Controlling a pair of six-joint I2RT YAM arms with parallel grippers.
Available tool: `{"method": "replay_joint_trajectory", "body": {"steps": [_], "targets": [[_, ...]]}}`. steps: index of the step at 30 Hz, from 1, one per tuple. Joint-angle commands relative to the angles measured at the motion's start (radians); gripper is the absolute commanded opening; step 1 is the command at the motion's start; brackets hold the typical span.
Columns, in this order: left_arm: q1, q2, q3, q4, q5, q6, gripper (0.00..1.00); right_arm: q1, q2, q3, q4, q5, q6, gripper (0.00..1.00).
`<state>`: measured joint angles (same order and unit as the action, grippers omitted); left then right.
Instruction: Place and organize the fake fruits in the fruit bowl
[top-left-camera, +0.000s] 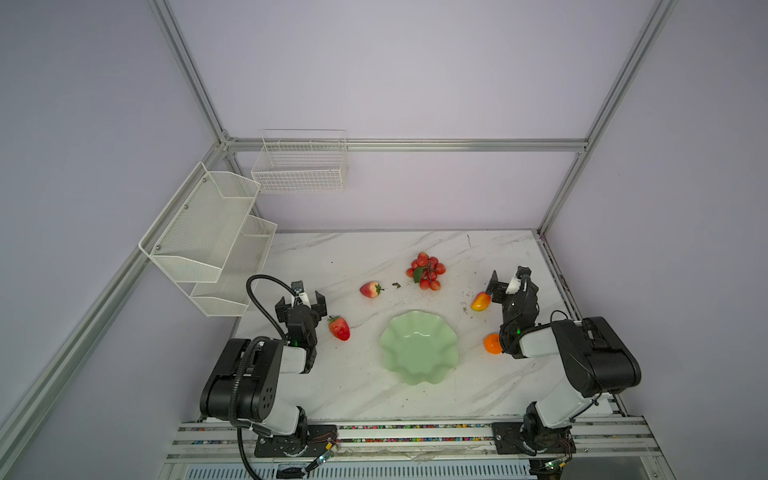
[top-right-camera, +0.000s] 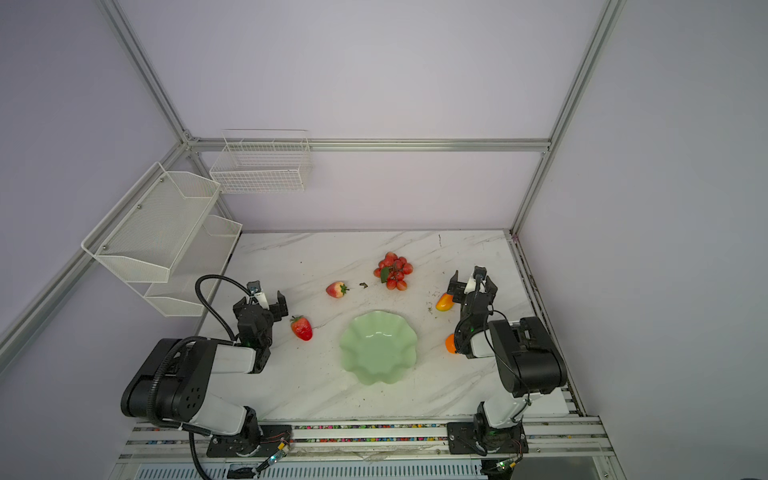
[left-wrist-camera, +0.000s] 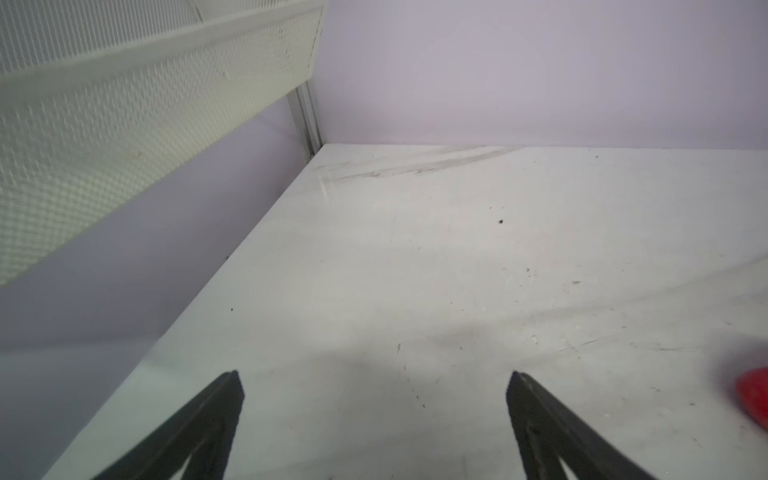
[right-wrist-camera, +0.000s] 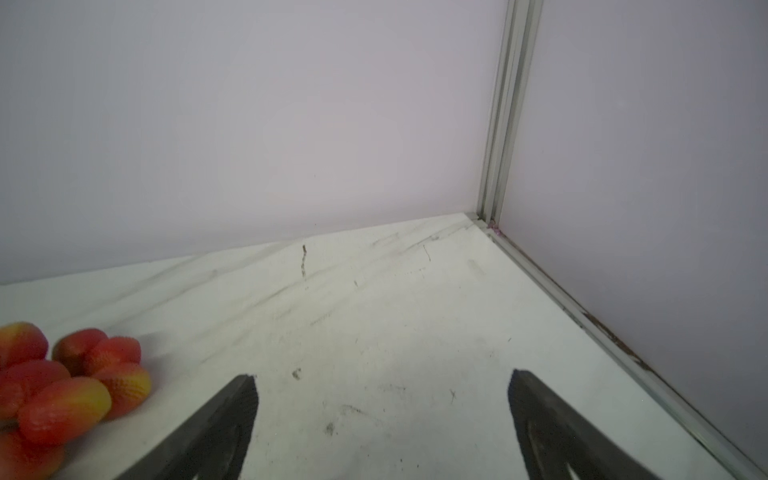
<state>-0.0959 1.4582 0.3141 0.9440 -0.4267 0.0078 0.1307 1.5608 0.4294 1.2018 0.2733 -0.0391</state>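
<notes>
Mint-green bowl (top-left-camera: 417, 353): empty. Around bowl, unplaced: dark strawberry (top-left-camera: 339, 328), pale strawberry (top-left-camera: 371, 289), berries (top-left-camera: 427, 270), mango (top-left-camera: 480, 301), orange (top-left-camera: 492, 344). Left gripper (top-left-camera: 301, 301), right gripper (top-left-camera: 513, 286): fingers spread, nothing held. All five left.

Both top views look steeply down from high on the near side of the fruit bowl (top-left-camera: 419, 347), facing the back wall and sharing the whole table (top-left-camera: 357, 386). Each wrist view sits low and close over it, facing a rear corner beyond the bowl; the right one shares the berry cluster (right-wrist-camera: 62, 395) with them.
</notes>
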Motion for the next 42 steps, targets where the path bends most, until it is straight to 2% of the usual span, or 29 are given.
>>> {"method": "replay_joint_trajectory", "body": {"steps": [1, 3, 5, 6, 8, 10, 11, 13, 14, 16, 19, 21, 26, 31, 38, 40, 42], "targets": [[-0.059, -0.204, 0.033, -0.096, -0.096, 0.063, 1.00, 0.005, -0.134, 0.080, -0.200, -0.022, 0.015, 0.97], [-0.074, -0.326, 0.136, -0.353, -0.041, 0.003, 1.00, 0.007, -0.158, 0.181, -0.374, -0.105, 0.049, 0.97], [-0.086, -0.403, 0.274, -0.608, 0.097, -0.060, 1.00, 0.010, -0.124, 0.303, -0.529, -0.247, 0.077, 0.97], [-0.089, -0.414, 0.333, -0.697, 0.193, -0.064, 1.00, 0.013, -0.095, 0.360, -0.585, -0.309, 0.088, 0.97], [-0.094, -0.399, 0.492, -0.929, 0.477, -0.062, 1.00, 0.023, -0.012, 0.484, -0.715, -0.456, 0.096, 0.97], [-0.121, -0.363, 0.620, -1.126, 0.758, -0.032, 1.00, 0.048, 0.058, 0.573, -0.796, -0.549, 0.091, 0.95], [-0.149, -0.349, 0.672, -1.202, 0.865, 0.004, 1.00, 0.067, 0.090, 0.610, -0.821, -0.579, 0.084, 0.92], [-0.217, -0.347, 0.708, -1.284, 1.004, 0.100, 1.00, 0.114, 0.136, 0.658, -0.850, -0.614, 0.063, 0.86], [-0.245, -0.361, 0.689, -1.276, 1.032, 0.142, 1.00, 0.143, 0.155, 0.674, -0.860, -0.618, 0.049, 0.85], [-0.264, -0.396, 0.606, -1.180, 1.052, 0.164, 1.00, 0.186, 0.189, 0.691, -0.857, -0.620, 0.039, 0.83], [-0.265, -0.430, 0.482, -1.005, 1.048, 0.134, 1.00, 0.209, 0.240, 0.708, -0.847, -0.646, 0.045, 0.74], [-0.266, -0.426, 0.494, -1.022, 1.059, 0.130, 1.00, 0.216, 0.262, 0.718, -0.846, -0.651, 0.054, 0.68], [-0.265, -0.421, 0.499, -1.020, 1.033, 0.120, 1.00, 0.221, 0.285, 0.707, -0.803, -0.651, 0.080, 0.67], [-0.266, -0.423, 0.501, -1.019, 1.031, 0.114, 1.00, 0.231, 0.358, 0.766, -0.838, -0.650, 0.070, 0.54], [-0.266, -0.414, 0.504, -1.019, 1.030, 0.102, 1.00, 0.243, 0.409, 0.806, -0.852, -0.651, 0.068, 0.45], [-0.266, -0.414, 0.505, -1.019, 1.029, 0.100, 1.00, 0.247, 0.419, 0.808, -0.843, -0.651, 0.071, 0.38], [-0.266, -0.412, 0.504, -1.018, 1.027, 0.099, 1.00, 0.249, 0.421, 0.807, -0.837, -0.651, 0.073, 0.28]]}}
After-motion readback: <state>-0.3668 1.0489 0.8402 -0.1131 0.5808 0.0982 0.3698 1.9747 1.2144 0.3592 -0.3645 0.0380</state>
